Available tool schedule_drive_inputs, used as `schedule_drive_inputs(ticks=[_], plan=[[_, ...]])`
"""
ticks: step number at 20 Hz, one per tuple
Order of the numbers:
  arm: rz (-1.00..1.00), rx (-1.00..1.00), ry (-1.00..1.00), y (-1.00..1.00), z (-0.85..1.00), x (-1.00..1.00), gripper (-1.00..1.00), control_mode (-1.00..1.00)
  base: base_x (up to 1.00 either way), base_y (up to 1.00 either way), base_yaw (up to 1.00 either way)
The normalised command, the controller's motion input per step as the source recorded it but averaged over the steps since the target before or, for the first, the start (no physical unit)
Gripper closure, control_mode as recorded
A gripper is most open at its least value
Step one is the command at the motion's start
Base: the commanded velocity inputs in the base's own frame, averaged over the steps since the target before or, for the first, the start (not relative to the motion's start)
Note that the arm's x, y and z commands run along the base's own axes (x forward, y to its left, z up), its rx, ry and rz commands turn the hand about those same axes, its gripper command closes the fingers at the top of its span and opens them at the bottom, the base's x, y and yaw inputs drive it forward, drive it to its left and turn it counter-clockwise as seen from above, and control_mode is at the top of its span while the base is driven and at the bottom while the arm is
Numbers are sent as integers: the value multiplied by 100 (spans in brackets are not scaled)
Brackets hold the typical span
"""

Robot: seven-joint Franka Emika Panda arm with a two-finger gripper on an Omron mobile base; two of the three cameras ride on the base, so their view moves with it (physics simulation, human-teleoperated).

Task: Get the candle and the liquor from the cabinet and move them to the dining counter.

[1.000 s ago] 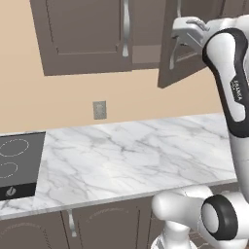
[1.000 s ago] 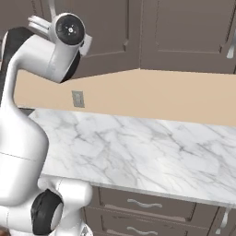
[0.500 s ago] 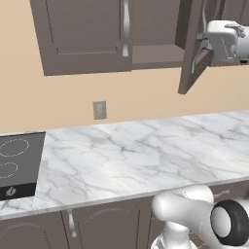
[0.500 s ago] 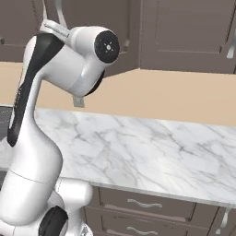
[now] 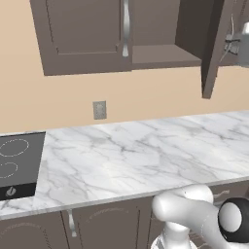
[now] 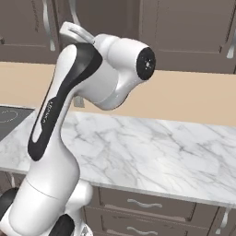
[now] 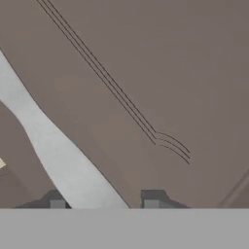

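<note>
The dark brown cabinet (image 5: 87, 34) hangs over the marble counter. Its right-hand door (image 5: 214, 48) stands swung out, edge-on in the left base view. My gripper (image 7: 104, 203) is right up against that door's panelled face (image 7: 146, 73). The door's silver bar handle (image 7: 53, 146) runs between my two spread fingertips (image 7: 151, 203), and the jaws are open around it. My hand (image 5: 239, 43) shows at the right edge, beside the door. The opened compartment shows a bare shelf (image 5: 160, 54). The candle and the liquor are hidden. The dining counter is out of view.
A white marble counter (image 5: 146, 155) runs below the cabinet, with a black cooktop (image 5: 14, 163) at its left end and a wall outlet (image 5: 99, 110) above it. Dark drawers (image 6: 147, 205) sit under the counter. A closed cabinet door (image 6: 193, 32) hangs to the right.
The cabinet door has swung from slightly ajar to wide open. My hand has moved right and outward with the handle, and the upper arm has swung across the right base view.
</note>
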Motion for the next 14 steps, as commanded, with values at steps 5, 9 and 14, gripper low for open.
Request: schedule_drive_inputs(ticks=[5,9,14], plan=[[7,16,8,-54,-15,-1,100,-100,0,0,0],[4,10,9,5,-52,11,-100,-100,0,0,0],[1,15,1,5,-43,-9,-100,-100,0,0,0]])
